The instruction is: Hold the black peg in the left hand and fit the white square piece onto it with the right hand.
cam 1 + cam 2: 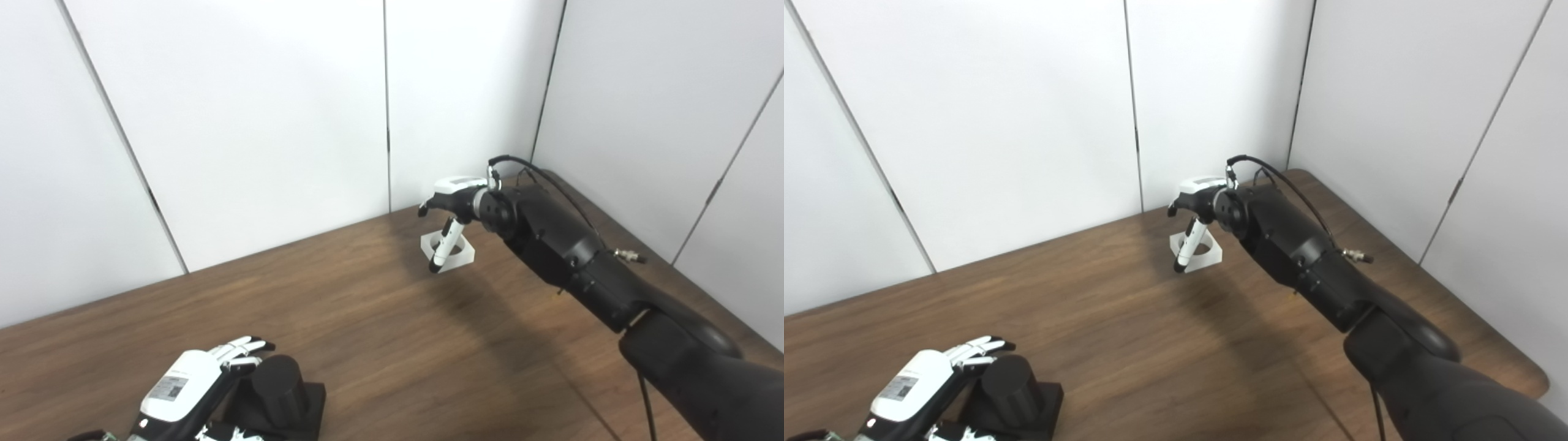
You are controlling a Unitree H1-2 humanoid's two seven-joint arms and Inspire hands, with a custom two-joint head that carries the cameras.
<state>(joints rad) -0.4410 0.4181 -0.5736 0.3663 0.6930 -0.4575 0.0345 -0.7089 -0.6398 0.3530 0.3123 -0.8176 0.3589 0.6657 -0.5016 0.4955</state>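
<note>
The black peg (278, 383) is a thick cylinder standing on a black square base (311, 401) at the near left of the table. My left hand (190, 380) lies against its left side, with the fingers stretched past the back of the peg and the thumb low in front, not closed on it. Far across the table lies the white square piece (463, 252) with a round hole. My right hand (456, 195) hovers over it, thumb pointing down across its front left corner. The other fingers are mostly hidden behind the hand. The piece rests on the table.
The brown wooden table (367, 318) ends at white wall panels behind and to the right. My long black right forearm (569, 257) crosses the right side of the table. A cable (1274, 174) loops over the wrist.
</note>
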